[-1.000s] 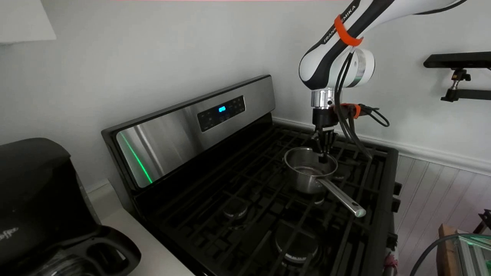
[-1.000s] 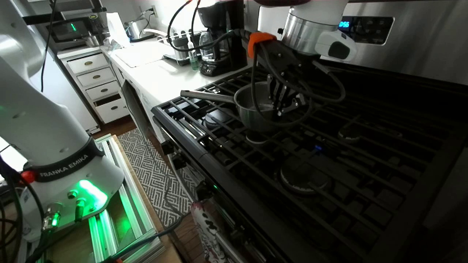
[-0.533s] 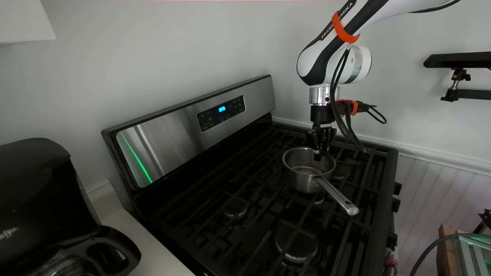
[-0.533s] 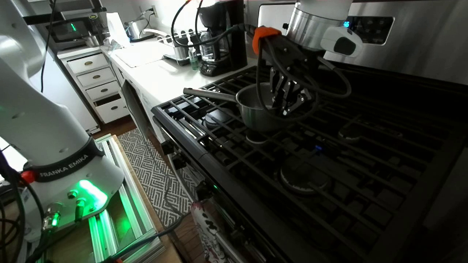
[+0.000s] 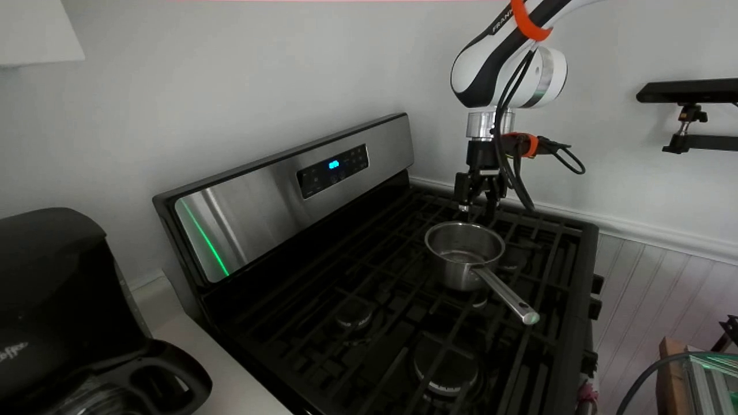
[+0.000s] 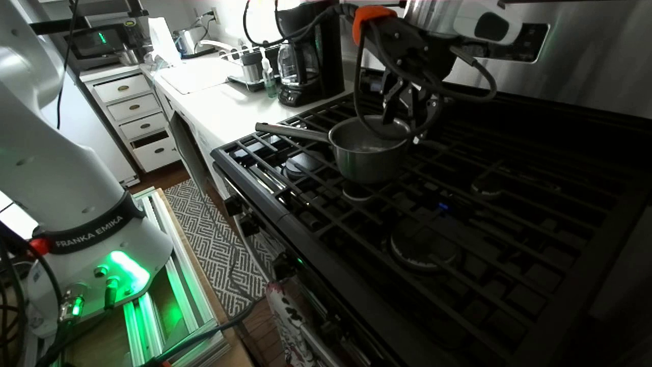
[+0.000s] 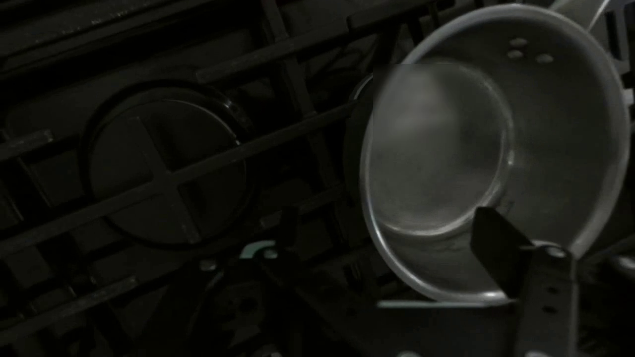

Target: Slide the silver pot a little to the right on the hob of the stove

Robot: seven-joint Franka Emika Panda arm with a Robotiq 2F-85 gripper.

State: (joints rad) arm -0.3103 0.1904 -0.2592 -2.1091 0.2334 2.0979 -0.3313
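The silver pot (image 5: pixel 461 276) stands upright on the black grates of the hob (image 5: pixel 398 328). Its long handle (image 5: pixel 507 295) points toward the stove's front edge. Behind the hob rises the steel back panel of the stove (image 5: pixel 259 216). My gripper (image 5: pixel 477 210) hangs above the pot's far side, clear of the rim, its fingers spread apart. From the wrist, the bare inside of the pot (image 7: pixel 560 144) fills the right half; one dark finger (image 7: pixel 498 248) overlaps the rim in the picture, and the opposite finger is dim over the grate. Nothing is held.
A black coffee maker (image 5: pixel 52 300) stands on the counter beside the stove. Burner caps (image 5: pixel 445 369) show under the grates. A loop of cable (image 6: pixel 438 130) hangs from the wrist near the pot. The robot's base (image 6: pixel 97 244) stands in front of the stove.
The pot shifted slightly with the gripper, its handle end moving a little left in an exterior view, then stayed put. My gripper let go of its rim, opened and rose above it.
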